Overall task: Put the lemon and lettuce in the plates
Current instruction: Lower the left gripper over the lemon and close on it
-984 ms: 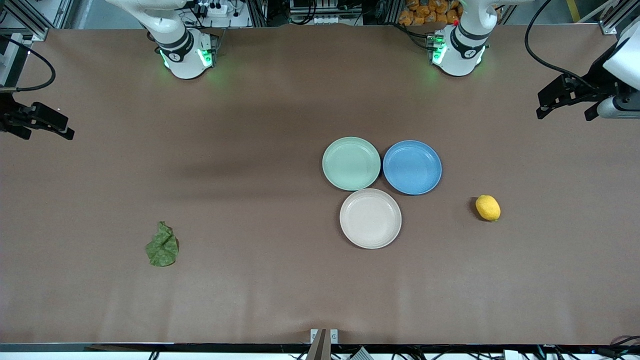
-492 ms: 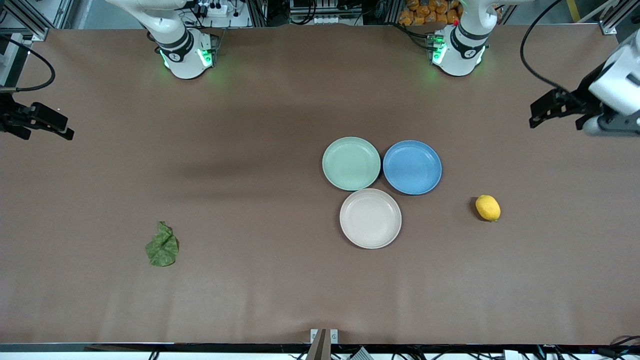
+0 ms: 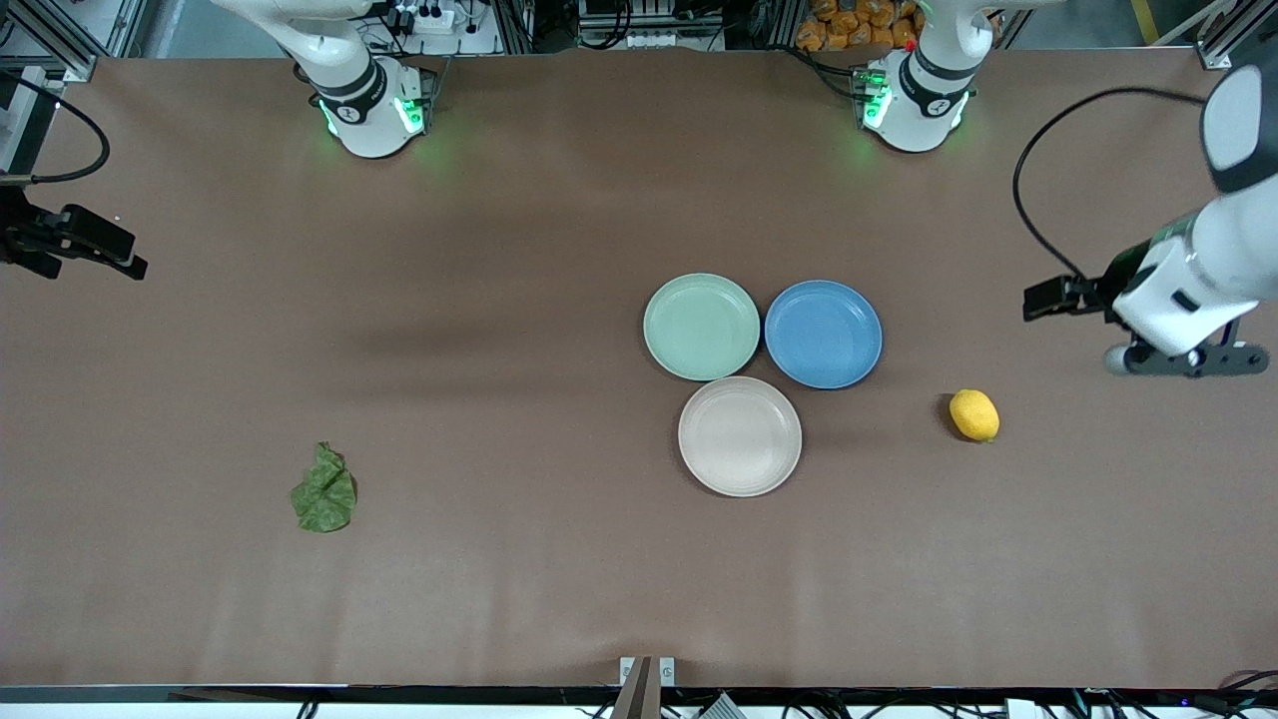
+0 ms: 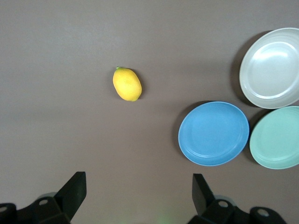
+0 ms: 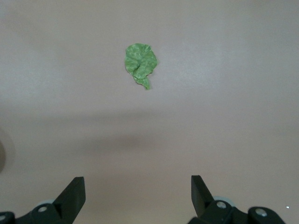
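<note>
In the front view we see the left gripper up over bare table at the left arm's end, the lemon lying alone near it with open room all round; the mint plate, cream plate and blue plate cluster edge to edge; the right gripper waits at the table's edge, partly cut off, well apart from the lettuce.

In the left wrist view we see its fingers spread wide, holding nothing; the lemon's long axis lies slantwise, its green tip turned away from the plates; the mint and cream plates are cut off.

In the right wrist view we see that gripper's fingers wide too; the lettuce lies crumpled, its narrow end toward the gripper.
</note>
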`<state>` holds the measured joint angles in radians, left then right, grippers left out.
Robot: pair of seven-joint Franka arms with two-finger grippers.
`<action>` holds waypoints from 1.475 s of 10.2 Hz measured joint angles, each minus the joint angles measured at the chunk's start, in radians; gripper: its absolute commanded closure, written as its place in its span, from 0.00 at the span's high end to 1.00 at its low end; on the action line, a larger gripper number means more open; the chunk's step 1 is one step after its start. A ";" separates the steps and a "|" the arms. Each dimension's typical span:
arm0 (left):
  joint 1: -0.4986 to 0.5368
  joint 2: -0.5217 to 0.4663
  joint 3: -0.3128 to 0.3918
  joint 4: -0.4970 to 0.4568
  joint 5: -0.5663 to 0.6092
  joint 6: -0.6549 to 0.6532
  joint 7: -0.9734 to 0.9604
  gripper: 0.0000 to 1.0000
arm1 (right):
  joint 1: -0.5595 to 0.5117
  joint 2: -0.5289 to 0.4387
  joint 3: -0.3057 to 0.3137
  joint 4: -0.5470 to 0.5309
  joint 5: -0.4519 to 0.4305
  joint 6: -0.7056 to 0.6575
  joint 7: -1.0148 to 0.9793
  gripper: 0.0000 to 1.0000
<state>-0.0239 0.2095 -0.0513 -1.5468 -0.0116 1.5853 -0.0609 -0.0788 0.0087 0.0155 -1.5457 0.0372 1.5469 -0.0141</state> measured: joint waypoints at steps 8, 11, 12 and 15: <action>0.038 0.220 0.004 -0.036 0.023 0.259 -0.124 1.00 | 0.001 -0.001 0.000 -0.003 0.000 0.000 0.000 1.00; 0.053 0.253 0.004 -0.048 0.023 0.303 -0.132 1.00 | 0.011 -0.002 0.000 -0.003 0.001 0.000 0.000 1.00; 0.058 0.265 0.004 -0.055 0.023 0.321 -0.132 1.00 | 0.013 -0.003 0.000 -0.003 0.001 0.000 0.000 1.00; 0.070 0.284 0.004 -0.087 0.023 0.381 -0.133 1.00 | 0.015 -0.011 0.000 -0.003 0.001 0.000 0.000 1.00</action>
<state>0.0456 0.4938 -0.0472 -1.6334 0.0115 1.9658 -0.1940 -0.0639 -0.0028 0.0159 -1.5486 0.0378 1.5472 -0.0142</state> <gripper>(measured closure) 0.000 0.000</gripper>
